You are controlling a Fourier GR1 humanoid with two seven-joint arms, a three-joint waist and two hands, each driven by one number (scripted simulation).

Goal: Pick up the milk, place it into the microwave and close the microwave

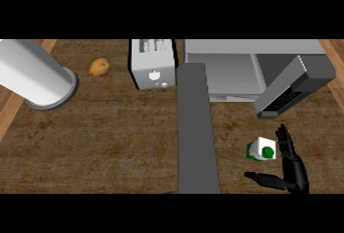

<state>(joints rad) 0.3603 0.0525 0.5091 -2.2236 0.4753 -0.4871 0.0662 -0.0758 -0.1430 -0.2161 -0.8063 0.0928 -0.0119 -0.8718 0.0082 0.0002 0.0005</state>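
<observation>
One hand [290, 160] showed at the counter [107, 136] in the head view, the robot's right, fingers straight and spread apart from the thumb, clamped on nothing. The milk [262, 150], a small white carton with a green mark, stood on the brown counter just left of those fingers, between them and the thumb that reached out below it; whether a fingertip already touched the carton could not be told from this angle. A long grey bar [196, 132] ran up the middle of the view, possibly the left forearm, though no left hand appeared.

Behind the carton sat the microwave [228, 68], its door [292, 88] swung open toward the right and hanging nearly over the hand. Further left stood a toaster [153, 63], a potato [98, 67] and a large white cylinder [33, 73], all well apart from the work.

The step in hand appeared to be the grasp. It would go best if the hand slid left until the carton sat deep between thumb and fingers, then closed squarely on its sides, keeping it upright. The lift should then clear the lower edge of the open door before swinging left into the cavity, since that door stood close to the likely path.
</observation>
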